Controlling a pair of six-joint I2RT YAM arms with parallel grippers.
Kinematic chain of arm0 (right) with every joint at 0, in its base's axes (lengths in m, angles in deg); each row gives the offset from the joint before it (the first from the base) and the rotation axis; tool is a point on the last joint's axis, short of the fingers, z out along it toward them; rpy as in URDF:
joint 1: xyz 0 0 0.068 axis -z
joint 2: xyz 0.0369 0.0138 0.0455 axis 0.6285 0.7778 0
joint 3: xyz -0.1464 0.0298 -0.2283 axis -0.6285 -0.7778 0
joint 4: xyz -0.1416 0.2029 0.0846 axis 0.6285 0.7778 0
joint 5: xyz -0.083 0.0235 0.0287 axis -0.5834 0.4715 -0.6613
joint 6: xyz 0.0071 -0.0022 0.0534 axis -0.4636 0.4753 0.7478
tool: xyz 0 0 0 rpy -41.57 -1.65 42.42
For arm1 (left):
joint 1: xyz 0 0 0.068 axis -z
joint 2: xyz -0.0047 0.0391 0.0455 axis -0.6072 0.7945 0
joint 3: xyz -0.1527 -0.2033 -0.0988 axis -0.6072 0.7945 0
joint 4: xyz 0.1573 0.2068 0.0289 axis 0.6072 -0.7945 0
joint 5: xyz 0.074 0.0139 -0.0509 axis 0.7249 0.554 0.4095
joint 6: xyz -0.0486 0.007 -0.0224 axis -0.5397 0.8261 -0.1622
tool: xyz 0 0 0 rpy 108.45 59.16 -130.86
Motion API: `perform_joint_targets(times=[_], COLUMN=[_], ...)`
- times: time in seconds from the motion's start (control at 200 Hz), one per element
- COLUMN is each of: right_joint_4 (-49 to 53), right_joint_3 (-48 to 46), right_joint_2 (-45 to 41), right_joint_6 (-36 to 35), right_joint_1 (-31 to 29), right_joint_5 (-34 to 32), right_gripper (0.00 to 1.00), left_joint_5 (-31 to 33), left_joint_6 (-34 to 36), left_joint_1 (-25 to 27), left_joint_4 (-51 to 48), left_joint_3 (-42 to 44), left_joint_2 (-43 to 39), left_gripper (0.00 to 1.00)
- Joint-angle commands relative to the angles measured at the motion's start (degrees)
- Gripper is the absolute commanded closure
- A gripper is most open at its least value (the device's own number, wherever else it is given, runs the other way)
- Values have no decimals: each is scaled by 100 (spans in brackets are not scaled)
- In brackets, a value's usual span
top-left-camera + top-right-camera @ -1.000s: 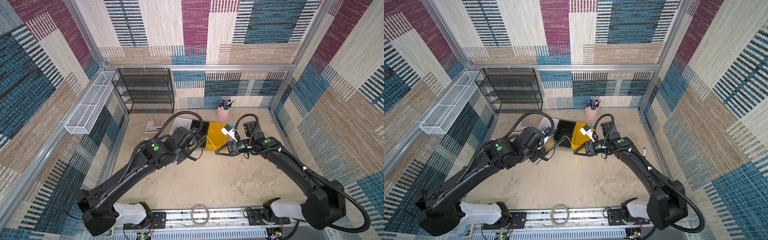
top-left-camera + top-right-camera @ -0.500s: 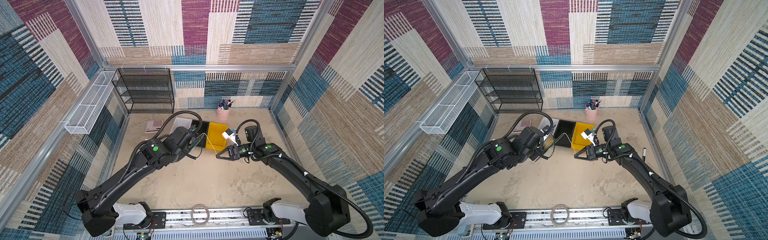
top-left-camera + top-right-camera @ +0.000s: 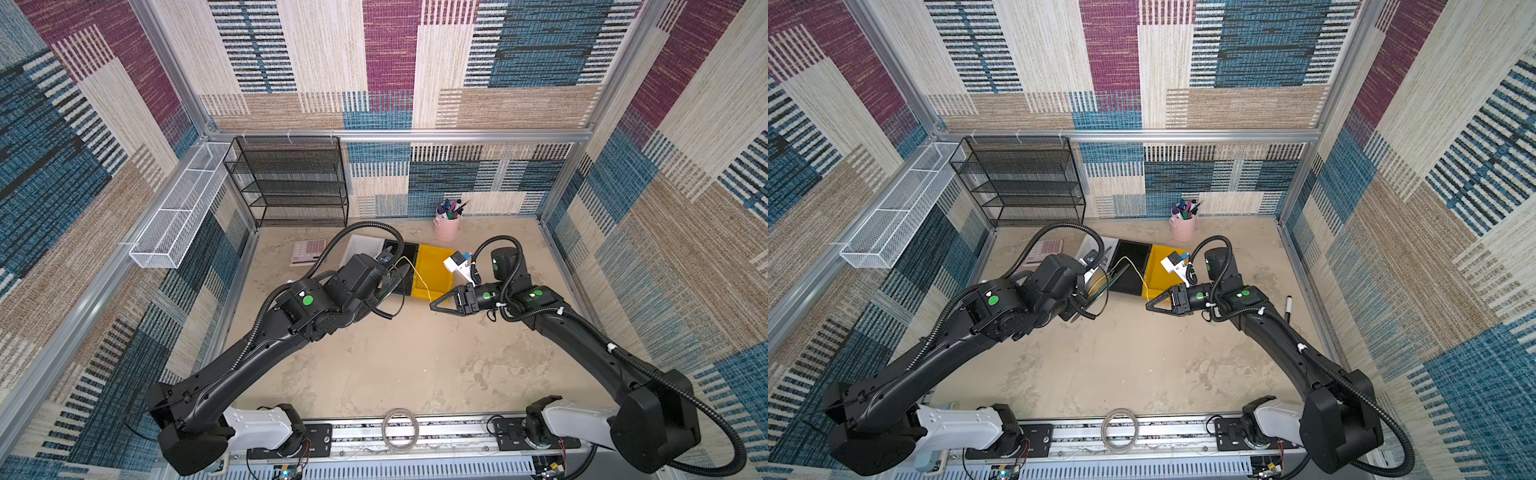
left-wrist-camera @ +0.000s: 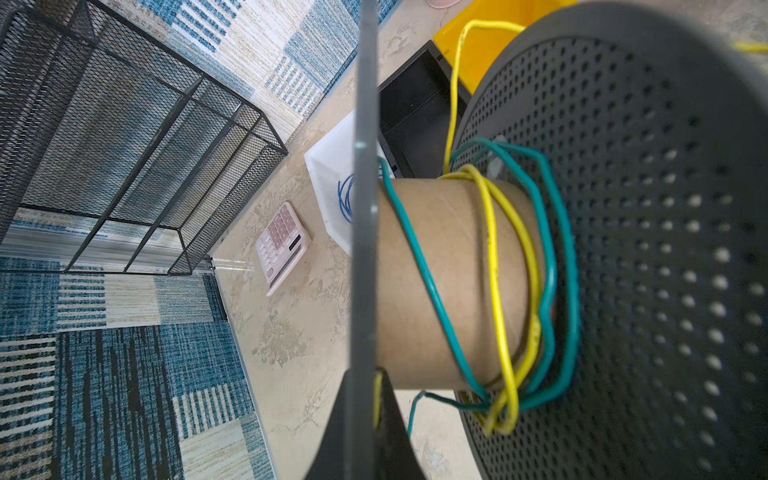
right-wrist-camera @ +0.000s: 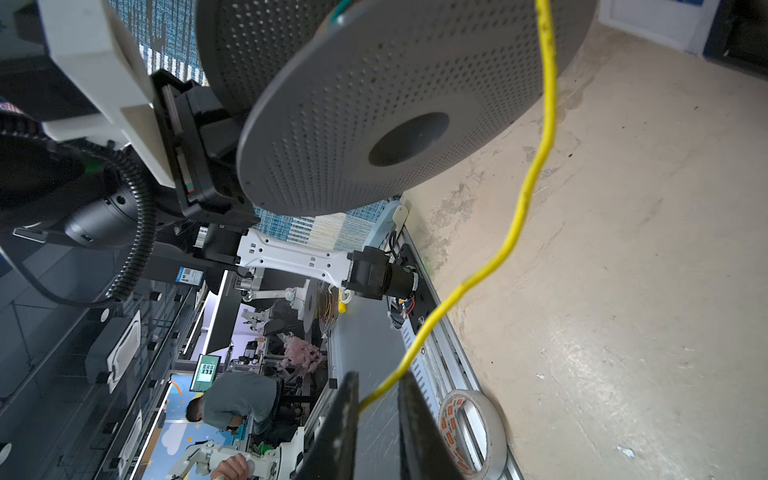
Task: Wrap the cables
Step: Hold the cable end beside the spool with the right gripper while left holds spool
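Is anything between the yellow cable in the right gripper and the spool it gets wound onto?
Nothing visible does: the yellow cable runs free through open air from the right gripper to the spool.

We are finding no text that we can read anywhere. We are seeing orange printing inside the tape roll (image 5: pixel 453 419), a square code on a blue sticker (image 5: pixel 189 276), and key markings on the calculator (image 4: pixel 282 241). All of these are proving too small or blurred to make out.
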Motion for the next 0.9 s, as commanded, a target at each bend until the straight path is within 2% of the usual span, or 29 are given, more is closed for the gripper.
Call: perform_joint_targets(times=[0.0,0.336,0.421,0.566,0.616,0.676,0.786,0.896], right_joint_4=[-364,-679,-773,-1114,-972,-317,512,1274], right_joint_3=[-82,-171,-224,-376,-305,33,452,790], right_joint_2=[27,129,210,141,138,148,139,146], right_joint_6=[234,496,572,839,714,157,-512,-1324], right_joint_1=[-12,-173,-294,-311,-311,-294,-213,-34], right_joint_5=[132,335,272,59,0,-185,-626,-1336], right_gripper=[80,93,100,100,100,100,73,65], left_joint_5=[238,436,479,509,498,488,201,-311], left_joint_6=[-126,-25,-8,-7,23,28,-70,-157], left_joint_1=[23,58,80,96,98,101,102,103], left_joint_4=[375,578,655,709,698,664,380,-18], left_joint_3=[27,95,127,211,214,214,-3,-309], left_joint_2=[-72,-191,-262,-354,-346,-319,-186,-78], left_gripper=[100,100,100,100,100,100,100,100])
